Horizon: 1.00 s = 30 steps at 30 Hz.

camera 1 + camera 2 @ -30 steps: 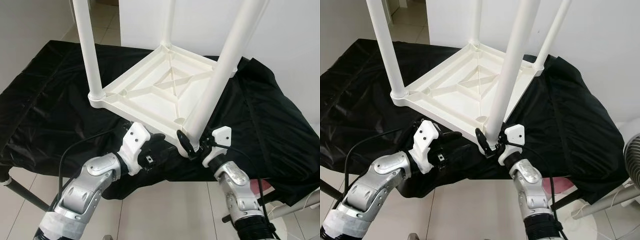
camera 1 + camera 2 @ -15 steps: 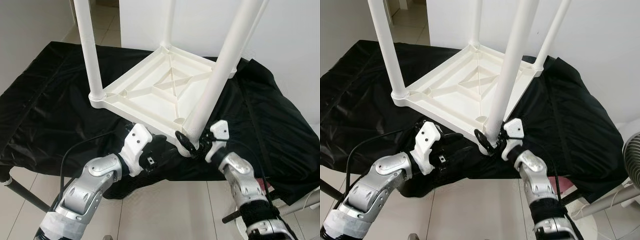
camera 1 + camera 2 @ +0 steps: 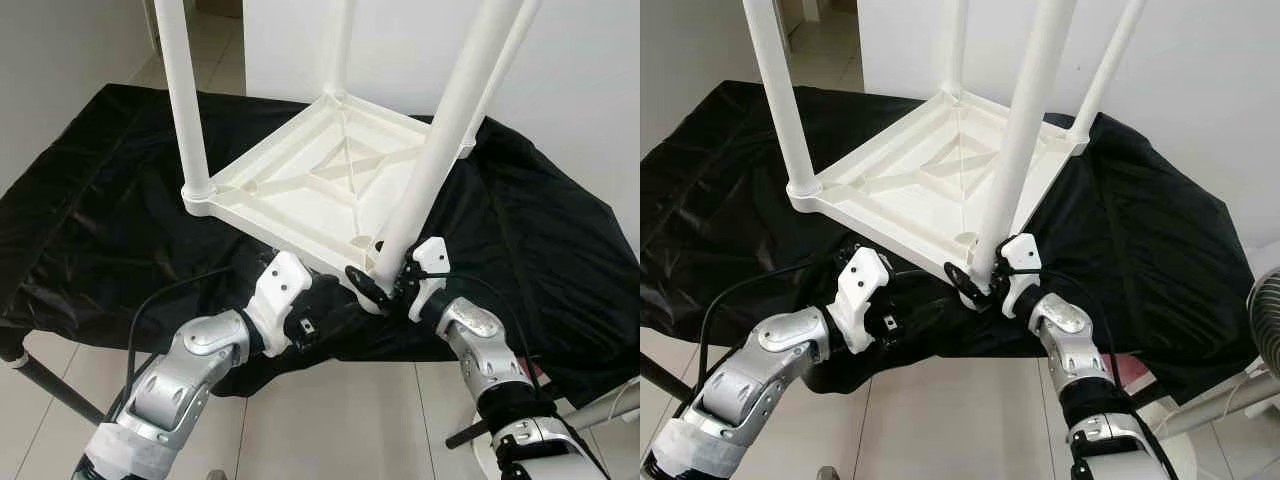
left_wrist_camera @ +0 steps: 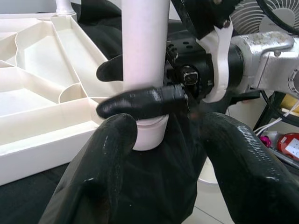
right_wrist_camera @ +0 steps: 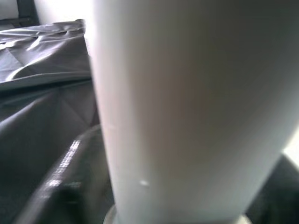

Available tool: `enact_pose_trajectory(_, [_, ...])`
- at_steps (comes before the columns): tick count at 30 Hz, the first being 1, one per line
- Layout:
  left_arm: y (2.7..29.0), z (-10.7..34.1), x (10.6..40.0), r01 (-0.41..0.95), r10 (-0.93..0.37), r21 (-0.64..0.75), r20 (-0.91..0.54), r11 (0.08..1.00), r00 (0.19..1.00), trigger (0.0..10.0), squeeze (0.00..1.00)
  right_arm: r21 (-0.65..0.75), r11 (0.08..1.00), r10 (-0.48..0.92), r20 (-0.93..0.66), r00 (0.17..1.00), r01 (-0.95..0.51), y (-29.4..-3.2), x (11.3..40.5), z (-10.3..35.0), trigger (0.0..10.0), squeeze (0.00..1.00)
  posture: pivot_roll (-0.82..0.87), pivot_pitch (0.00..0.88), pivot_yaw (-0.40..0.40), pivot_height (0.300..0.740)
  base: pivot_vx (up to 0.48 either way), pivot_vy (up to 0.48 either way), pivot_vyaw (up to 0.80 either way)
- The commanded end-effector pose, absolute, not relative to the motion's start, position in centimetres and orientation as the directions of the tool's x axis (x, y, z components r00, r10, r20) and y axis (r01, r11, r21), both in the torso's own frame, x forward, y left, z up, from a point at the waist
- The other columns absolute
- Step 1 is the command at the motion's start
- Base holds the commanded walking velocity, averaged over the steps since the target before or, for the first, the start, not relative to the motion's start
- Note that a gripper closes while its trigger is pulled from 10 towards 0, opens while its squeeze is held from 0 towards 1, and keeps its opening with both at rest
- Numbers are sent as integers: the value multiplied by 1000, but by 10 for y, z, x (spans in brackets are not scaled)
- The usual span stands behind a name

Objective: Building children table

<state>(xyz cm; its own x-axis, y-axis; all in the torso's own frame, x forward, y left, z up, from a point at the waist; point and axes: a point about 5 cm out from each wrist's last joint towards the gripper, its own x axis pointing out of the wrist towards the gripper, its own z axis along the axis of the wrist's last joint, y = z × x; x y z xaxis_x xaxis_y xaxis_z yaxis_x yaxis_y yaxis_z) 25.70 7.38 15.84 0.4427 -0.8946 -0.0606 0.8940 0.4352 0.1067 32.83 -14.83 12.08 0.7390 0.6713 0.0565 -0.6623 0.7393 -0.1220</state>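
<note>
The right claw [image 3: 385,285] is closed round the foot of the nearest round white plastic leg [image 3: 430,165], one black finger [image 4: 140,101] lying across the front of the tube and the other behind it, just above the collar where the leg enters its corner socket. The right wrist view looks straight onto that smooth pale tube at very close range. The left claw [image 3: 320,312] sits low just beside that corner, near the front edge, its 2 fingers [image 4: 105,158] spread wide with nothing between them, pointing at the socket.

The leg belongs to the white moulded plastic children's table [image 3: 300,185], which lies upside down, ribbed underside up, on a bench draped in crinkled black sheeting [image 3: 90,190]. All 4 legs stand upward from the corners, so the step in hand looks like seating or tightening this last one.

Handling, as a judgement: the table seems light and fairly stiff, so it may skate on the slick sheeting if pushed sideways. The tube is smooth and glossy, likely slippery under a twisting grip; low near the socket is the sensible hold, since force higher up would lever against the joint. The open left claw could brace the top's rim beside the corner
</note>
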Motion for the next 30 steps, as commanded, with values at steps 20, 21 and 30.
enact_pose_trajectory(20, [73,155,260,905,-904,112,-79,410,419,10000,0,-58,809,587,89,805,-584,-150,324,109,10000,0,9,0,-59,740,0,0,0])
enact_pose_trajectory(21, [73,155,260,904,-903,112,-79,412,422,10000,0,-52,812,584,91,807,-581,-149,324,108,10000,0,9,0,-59,740,0,0,0])
enact_pose_trajectory(30, [76,154,262,888,-887,100,-64,449,457,10000,0,-35,895,447,85,891,-445,-143,314,99,10000,0,12,0,-68,740,0,0,0])
